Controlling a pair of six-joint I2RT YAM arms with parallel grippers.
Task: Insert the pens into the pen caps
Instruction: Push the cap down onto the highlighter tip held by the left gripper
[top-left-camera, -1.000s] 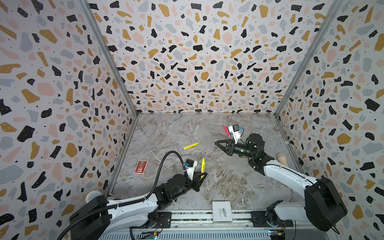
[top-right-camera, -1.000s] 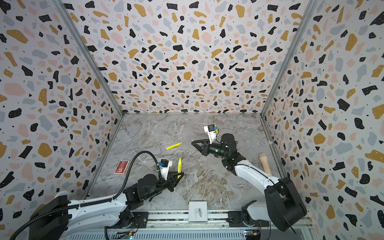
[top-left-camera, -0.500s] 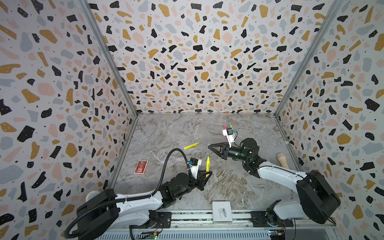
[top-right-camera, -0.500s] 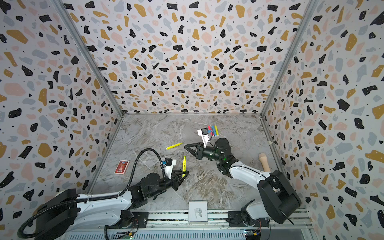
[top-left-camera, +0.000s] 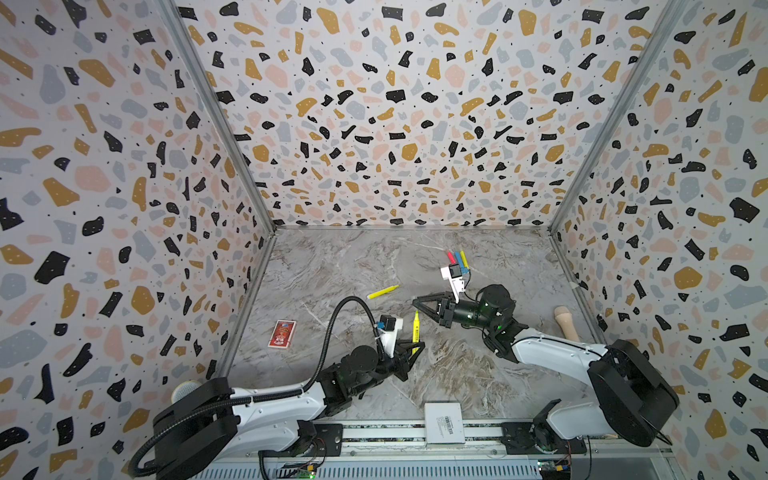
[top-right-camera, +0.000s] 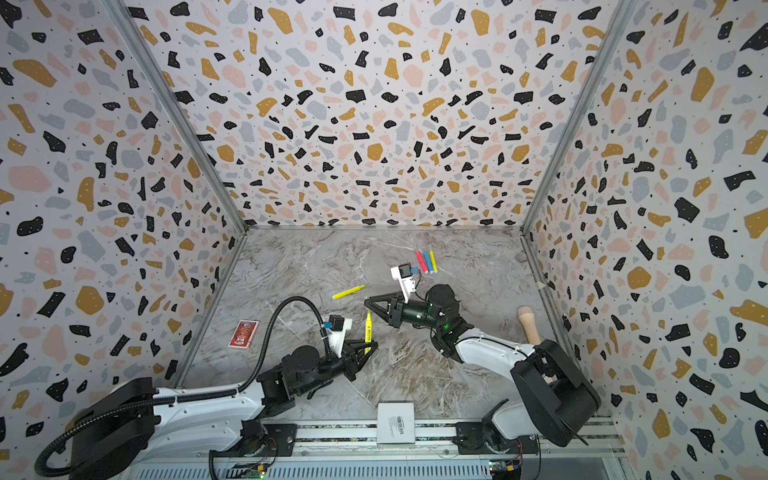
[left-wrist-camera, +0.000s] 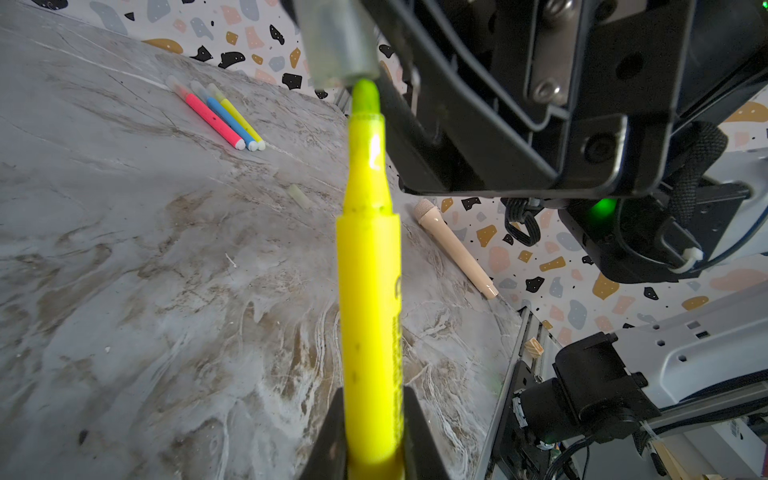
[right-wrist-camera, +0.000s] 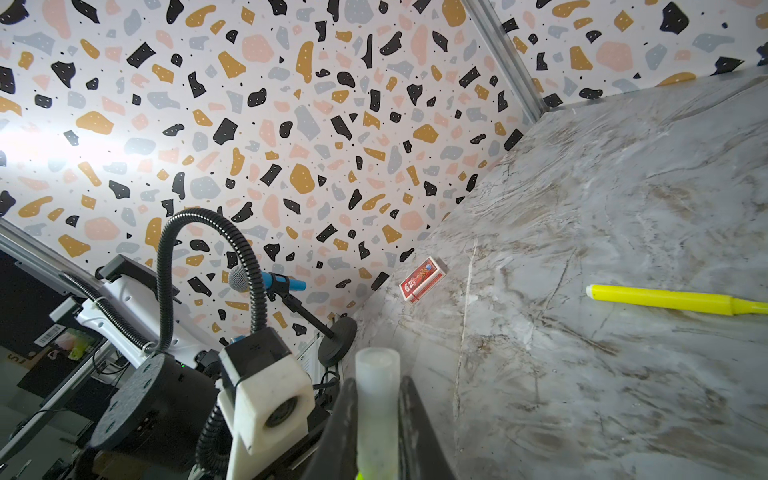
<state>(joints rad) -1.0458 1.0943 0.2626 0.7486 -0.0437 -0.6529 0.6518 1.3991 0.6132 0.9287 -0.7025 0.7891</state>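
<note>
- Step in hand: capping one yellow pen. The left hand is closed on the pen's lower barrel and holds it above the desk, near the middle front, tip pointing up and away.
- The right hand is closed on a cloudy clear cap and reaches in just above the pen's tip.
- In the left wrist view the green-yellow tip meets the mouth of the cap. I judge it is at the opening or barely in, not seated.
- The next move calls for keeping pen and cap in one line and pressing them together along that line. A small tilt would likely jam the tip on the cap's edge.
- Three pens lie side by side at the back right, pink, blue and yellow. They look capped already.
- Another yellow pen lies bare on the desk, apart from the rest.
- A small pale piece on the desk may be its cap, but it is too blurred to tell.
- Hard to see: in both top views the held cap is lost between the right hand's dark tips.
- The right wrist view cuts off the cap's open end, so how far the tip has gone in cannot be told.
</note>
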